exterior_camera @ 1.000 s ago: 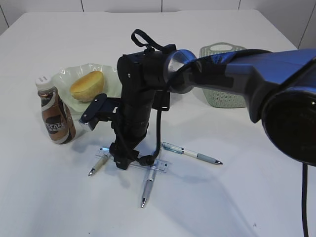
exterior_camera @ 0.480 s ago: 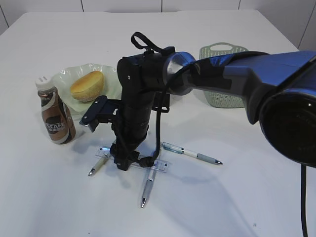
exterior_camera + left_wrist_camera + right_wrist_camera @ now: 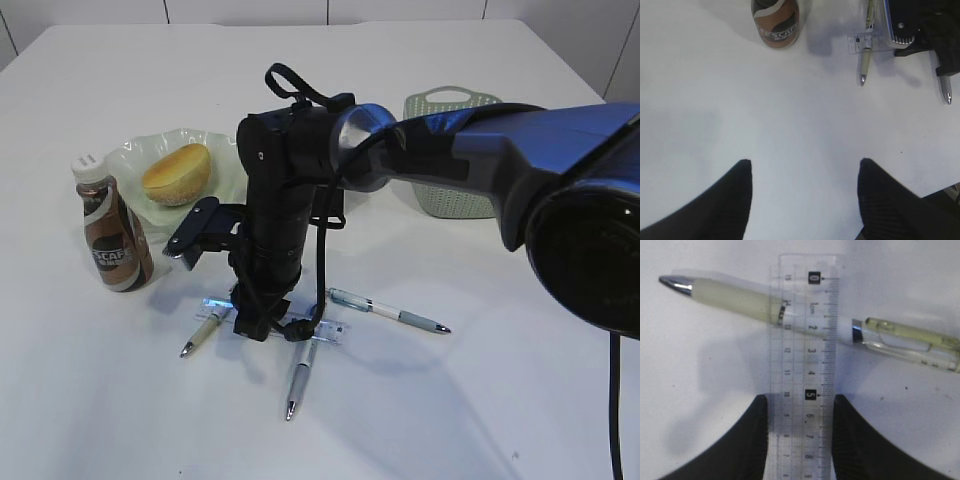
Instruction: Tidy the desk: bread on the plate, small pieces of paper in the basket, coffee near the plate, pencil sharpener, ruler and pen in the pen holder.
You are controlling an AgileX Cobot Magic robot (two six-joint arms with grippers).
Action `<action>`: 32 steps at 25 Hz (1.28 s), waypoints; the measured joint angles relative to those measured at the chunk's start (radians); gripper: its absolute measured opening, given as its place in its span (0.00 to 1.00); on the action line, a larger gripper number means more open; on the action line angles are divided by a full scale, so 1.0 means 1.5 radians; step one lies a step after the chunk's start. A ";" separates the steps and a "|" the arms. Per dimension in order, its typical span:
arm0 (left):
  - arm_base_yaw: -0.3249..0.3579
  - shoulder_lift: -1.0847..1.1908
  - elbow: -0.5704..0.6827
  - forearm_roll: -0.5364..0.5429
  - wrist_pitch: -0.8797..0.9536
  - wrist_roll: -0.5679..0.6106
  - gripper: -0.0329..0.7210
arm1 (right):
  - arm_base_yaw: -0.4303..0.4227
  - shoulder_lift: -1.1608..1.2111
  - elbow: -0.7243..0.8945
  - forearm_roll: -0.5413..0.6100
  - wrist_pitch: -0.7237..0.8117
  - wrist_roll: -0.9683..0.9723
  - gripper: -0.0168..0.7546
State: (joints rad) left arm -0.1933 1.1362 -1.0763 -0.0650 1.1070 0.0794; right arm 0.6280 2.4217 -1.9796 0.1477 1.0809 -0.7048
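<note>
The clear ruler (image 3: 802, 340) lies flat on the desk (image 3: 480, 400), across a pale pen (image 3: 740, 300). My right gripper (image 3: 800, 399) points straight down, its two fingers pressed against the ruler's long edges (image 3: 325, 331). My left gripper (image 3: 805, 162) hangs open above bare desk, in front of the coffee (image 3: 776, 20). The bread (image 3: 177, 172) rests on the plate (image 3: 215, 145), and the coffee (image 3: 112, 235) stands upright just left of it. The basket (image 3: 450, 150) sits at the back right. Pen holder, pencil sharpener and small pieces of paper are out of view.
Three pens lie around the right gripper: one at the left (image 3: 203, 330) under the ruler, one in front (image 3: 300, 375), one to the right (image 3: 390, 311). The right arm (image 3: 500, 150) reaches in from the right and covers part of the basket.
The right gripper's fingers have closed in from wide open onto the ruler's edges. The left gripper has not moved.
</note>
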 joint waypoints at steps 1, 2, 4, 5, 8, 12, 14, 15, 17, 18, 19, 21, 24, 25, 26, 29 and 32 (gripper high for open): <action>0.000 0.000 0.000 0.000 0.000 0.000 0.66 | 0.000 0.000 0.000 0.000 0.001 0.000 0.40; 0.000 0.000 0.000 0.000 0.000 0.000 0.66 | 0.000 0.000 0.000 0.000 0.002 0.000 0.40; 0.000 0.000 0.000 0.000 0.000 0.000 0.66 | 0.000 0.000 0.000 0.000 0.007 0.000 0.40; 0.000 0.000 0.000 0.000 0.000 0.000 0.66 | 0.000 0.001 -0.009 -0.003 0.025 0.000 0.40; 0.000 0.000 0.000 0.000 0.000 0.000 0.66 | 0.000 0.002 -0.033 -0.003 0.054 0.000 0.40; 0.000 0.000 0.000 0.000 0.000 0.000 0.66 | 0.000 0.002 -0.054 -0.003 0.078 0.001 0.40; 0.000 0.000 0.000 0.000 0.000 0.000 0.66 | 0.000 0.002 -0.057 -0.003 0.084 0.013 0.40; 0.000 0.000 0.000 0.000 0.000 0.000 0.66 | 0.000 0.002 -0.057 -0.003 0.084 0.018 0.40; 0.000 0.000 0.000 0.000 0.000 0.000 0.66 | 0.000 0.002 -0.057 -0.003 0.084 0.018 0.40; 0.000 0.000 0.000 0.000 0.000 0.000 0.66 | 0.000 0.002 -0.057 -0.003 0.086 0.022 0.40; 0.000 0.000 0.000 0.000 0.000 0.000 0.66 | 0.000 0.002 -0.057 -0.003 0.086 0.023 0.40; 0.000 0.000 0.000 0.000 0.000 0.000 0.66 | 0.000 -0.004 -0.057 -0.003 0.087 0.024 0.40; 0.000 0.000 0.000 0.000 0.000 0.000 0.66 | -0.001 -0.019 -0.057 -0.003 0.087 0.024 0.40; 0.000 0.000 0.000 0.000 0.000 0.000 0.66 | -0.001 -0.019 -0.057 -0.003 0.087 0.024 0.40; 0.000 0.000 0.000 0.000 0.000 0.000 0.66 | -0.006 -0.034 -0.058 -0.003 0.088 0.032 0.40; 0.000 0.000 0.000 0.000 0.000 0.000 0.66 | -0.013 -0.051 -0.058 -0.003 0.089 0.044 0.40; 0.000 0.000 0.000 0.000 0.000 0.000 0.66 | -0.019 -0.069 -0.058 -0.003 0.090 0.058 0.40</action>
State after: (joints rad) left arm -0.1933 1.1362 -1.0763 -0.0650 1.1070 0.0794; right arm 0.5999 2.3184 -2.0672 0.1437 1.2162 -0.6179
